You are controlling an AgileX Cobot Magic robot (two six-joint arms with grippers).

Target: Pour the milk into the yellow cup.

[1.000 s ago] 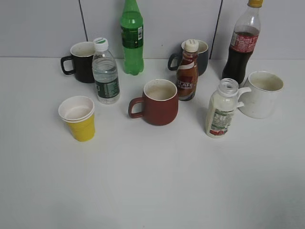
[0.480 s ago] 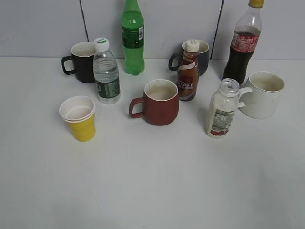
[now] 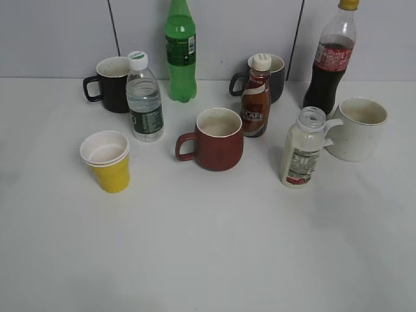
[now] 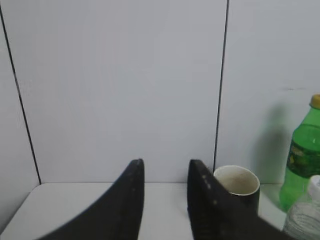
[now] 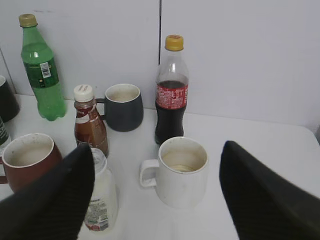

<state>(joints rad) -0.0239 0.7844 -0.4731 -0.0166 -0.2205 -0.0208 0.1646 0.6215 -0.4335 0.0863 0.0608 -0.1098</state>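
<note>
The milk bottle (image 3: pixel 301 156) stands uncapped on the right of the table, next to a white mug (image 3: pixel 357 128). In the right wrist view the milk bottle (image 5: pixel 102 200) is partly behind my left fingertip. The yellow cup (image 3: pixel 108 160) stands upright and empty at the left. My right gripper (image 5: pixel 157 192) is wide open and empty, above the table in front of the white mug (image 5: pixel 180 171). My left gripper (image 4: pixel 165 172) is open and empty, pointing at the back wall. Neither gripper shows in the exterior view.
A dark red mug (image 3: pixel 216 138) stands mid-table. Behind it are a brown coffee bottle (image 3: pixel 256 97), a dark blue mug (image 3: pixel 273 77), a cola bottle (image 3: pixel 329 62), a green bottle (image 3: pixel 180 52), a water bottle (image 3: pixel 144 98) and a black mug (image 3: pixel 112 84).
</note>
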